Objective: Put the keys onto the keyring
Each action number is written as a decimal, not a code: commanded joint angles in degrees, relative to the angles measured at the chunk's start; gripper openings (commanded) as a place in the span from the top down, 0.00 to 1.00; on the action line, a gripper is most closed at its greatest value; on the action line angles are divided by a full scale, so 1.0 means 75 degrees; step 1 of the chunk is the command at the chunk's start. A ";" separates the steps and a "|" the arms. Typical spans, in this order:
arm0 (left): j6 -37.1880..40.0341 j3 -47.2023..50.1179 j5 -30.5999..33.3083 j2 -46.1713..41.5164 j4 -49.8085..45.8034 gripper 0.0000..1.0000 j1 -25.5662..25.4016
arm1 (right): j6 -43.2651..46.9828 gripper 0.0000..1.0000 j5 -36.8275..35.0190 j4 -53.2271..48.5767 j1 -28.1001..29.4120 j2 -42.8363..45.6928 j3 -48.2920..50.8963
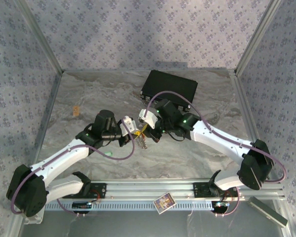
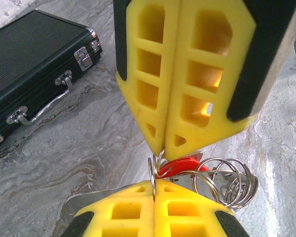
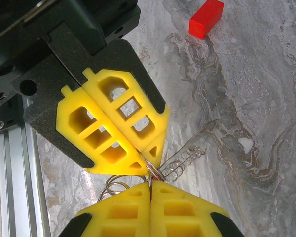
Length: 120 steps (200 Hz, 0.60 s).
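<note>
- The case (image 1: 168, 87) lies at the rear of the worktop (image 1: 89, 94), behind both pincers.
- The left pincer (image 1: 134, 131) and right pincer (image 1: 147, 127) meet tip to tip at mid-worktop.
- The keyring (image 1: 143, 141) sits between the tips, touching both.
- A small block (image 1: 76, 109) lies well apart, far left.

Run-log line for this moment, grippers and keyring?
left gripper: shut on keyring | right gripper: shut on keyring, tip-to-tip with left | red key: at rings between tips | black case: closed, on table
</note>
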State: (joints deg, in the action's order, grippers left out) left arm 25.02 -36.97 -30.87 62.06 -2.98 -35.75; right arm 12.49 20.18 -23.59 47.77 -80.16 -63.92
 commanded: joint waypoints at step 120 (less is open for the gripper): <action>0.0245 -0.0216 -0.0362 -0.0096 0.0133 1.00 -0.0058 | -0.0276 1.00 -0.0518 0.0137 -0.0165 -0.0049 -0.0209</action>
State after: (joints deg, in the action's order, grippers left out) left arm 25.45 -36.99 -30.85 62.37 -3.03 -35.75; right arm 12.23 19.46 -22.57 47.72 -80.16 -63.92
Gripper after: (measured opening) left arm 0.046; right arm 0.052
